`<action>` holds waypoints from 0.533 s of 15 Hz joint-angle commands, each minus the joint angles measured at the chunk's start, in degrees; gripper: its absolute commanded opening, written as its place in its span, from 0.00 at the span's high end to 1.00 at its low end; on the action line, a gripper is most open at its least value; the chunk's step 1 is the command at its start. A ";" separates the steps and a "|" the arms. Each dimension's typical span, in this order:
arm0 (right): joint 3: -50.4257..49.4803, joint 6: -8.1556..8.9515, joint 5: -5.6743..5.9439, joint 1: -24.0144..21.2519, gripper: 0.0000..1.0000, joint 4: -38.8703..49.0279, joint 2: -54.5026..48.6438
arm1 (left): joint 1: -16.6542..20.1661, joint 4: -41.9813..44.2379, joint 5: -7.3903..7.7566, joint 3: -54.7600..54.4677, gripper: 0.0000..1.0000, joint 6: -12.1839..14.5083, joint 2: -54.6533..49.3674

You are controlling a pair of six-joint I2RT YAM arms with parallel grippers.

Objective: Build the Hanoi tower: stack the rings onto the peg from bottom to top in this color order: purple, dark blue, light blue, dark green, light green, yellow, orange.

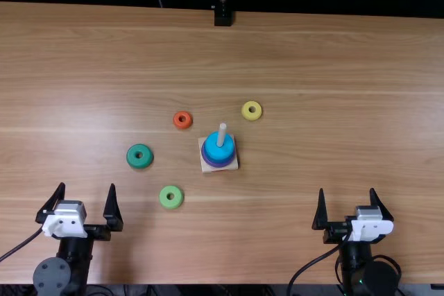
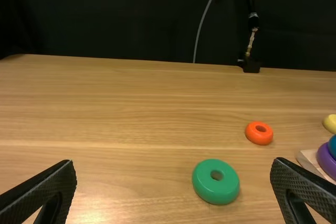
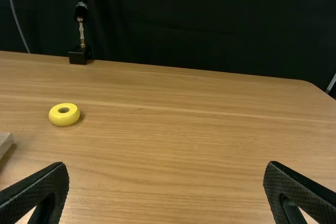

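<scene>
Four round rings lie loose: dark green [image 1: 139, 163], light green [image 1: 171, 204] near, orange [image 1: 182, 125], yellow [image 1: 252, 116] far. One wooden peg [image 1: 222, 132] holds blue ring [image 1: 213, 147] above purple ring [image 1: 220, 164]. Left claw [image 1: 87, 186], right claw [image 1: 347, 190]: both released.

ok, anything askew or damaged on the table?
Nothing stands out: the purple ring and the light blue ring above it sit around the peg; the orange, yellow, dark green and light green rings lie flat, no visible damage.

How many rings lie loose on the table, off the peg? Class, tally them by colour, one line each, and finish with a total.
Dark green ring: 1
Light green ring: 1
Yellow ring: 1
Orange ring: 1
Total: 4
</scene>
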 commanded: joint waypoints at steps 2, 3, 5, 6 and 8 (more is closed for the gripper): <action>-0.42 -0.13 0.13 -0.74 0.00 -0.96 -0.73 | 1.28 -1.50 -0.01 -0.58 0.00 0.10 -0.89; -0.42 -0.13 0.13 -0.74 0.00 -1.07 -0.73 | 1.01 -0.97 -0.01 -0.58 0.00 0.21 -0.89; -0.42 -0.13 0.13 -0.74 0.00 -0.96 -0.73 | 1.28 -0.23 -0.12 2.76 0.00 0.31 0.96; -0.42 -0.13 0.13 -0.74 0.00 -0.96 -0.73 | 1.37 0.40 -0.12 6.28 0.00 0.31 4.04; -0.42 -0.13 0.13 -0.74 0.00 -0.96 -0.73 | 1.10 0.19 -0.01 11.90 0.00 0.52 10.36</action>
